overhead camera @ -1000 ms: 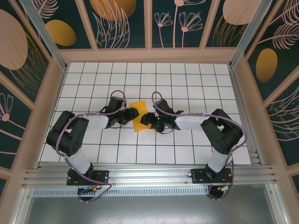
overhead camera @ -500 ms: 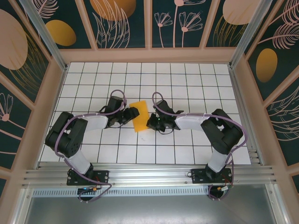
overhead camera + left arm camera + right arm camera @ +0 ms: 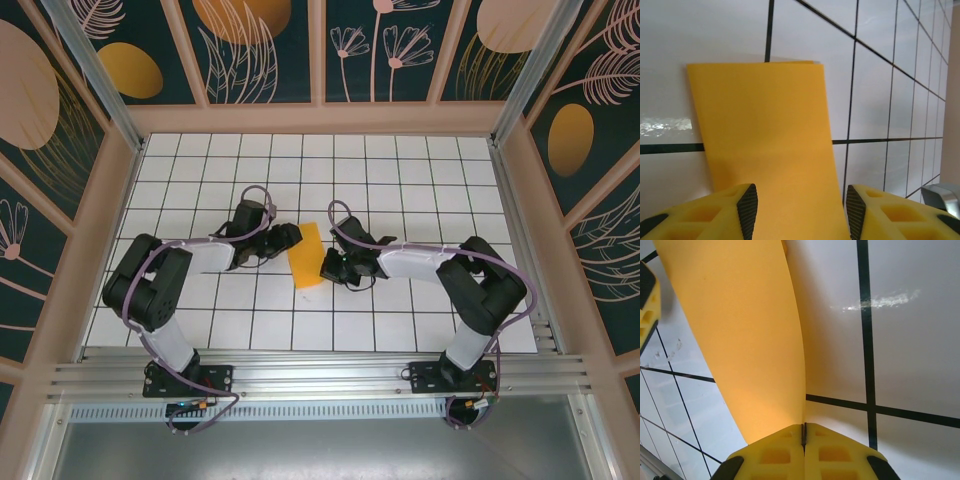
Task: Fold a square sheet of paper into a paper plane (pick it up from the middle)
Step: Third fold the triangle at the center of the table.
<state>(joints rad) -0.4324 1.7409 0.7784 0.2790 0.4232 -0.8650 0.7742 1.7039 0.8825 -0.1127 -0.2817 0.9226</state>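
Right pincer point(image 3: 804, 429) clenches an edge of the square sheet of paper point(image 3: 740, 335), apparently folded in half ahead of it; left pincer point(image 3: 801, 202) gapes astride it. Nose and wing folds are left.

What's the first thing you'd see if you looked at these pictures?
The bright orange-yellow paper jumps out, folded narrow in the middle of the white tiled table. The right gripper is shut on one edge, where the paper curls upward. The left gripper has its yellow fingers open on either side of the other end.
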